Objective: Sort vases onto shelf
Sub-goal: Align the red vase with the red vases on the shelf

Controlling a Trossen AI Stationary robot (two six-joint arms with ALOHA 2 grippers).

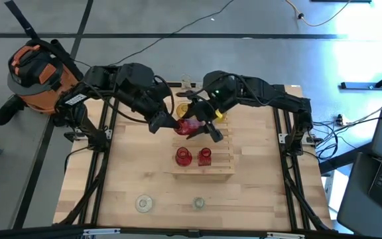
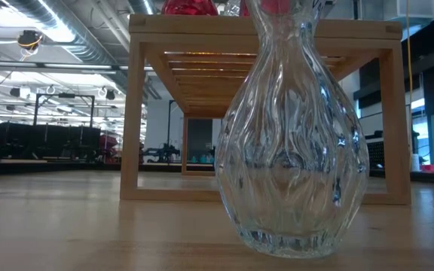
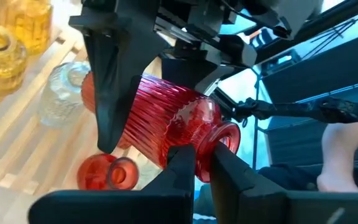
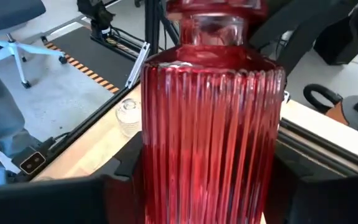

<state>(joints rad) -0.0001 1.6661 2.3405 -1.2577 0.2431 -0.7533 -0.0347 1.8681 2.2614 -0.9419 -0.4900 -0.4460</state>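
Clear vase looms nearest, standing at the table's six o'clock edge. Up over the shelf, both claws meet on one ribbed red vase: left gripper pinches its neck, right gripper clamps its body, axis lying nine-to-three.

The ribbed vase is deep red, with fine lines running along its body and a paler, pinkish neck. Two other red vases stand on the pale natural-wood shelf, whose top is made of parallel slats. The yellow vases are amber gold. The clear vase is colourless glass with wavy folds running up and down. The grippers' fingers are black. The table is light plywood.
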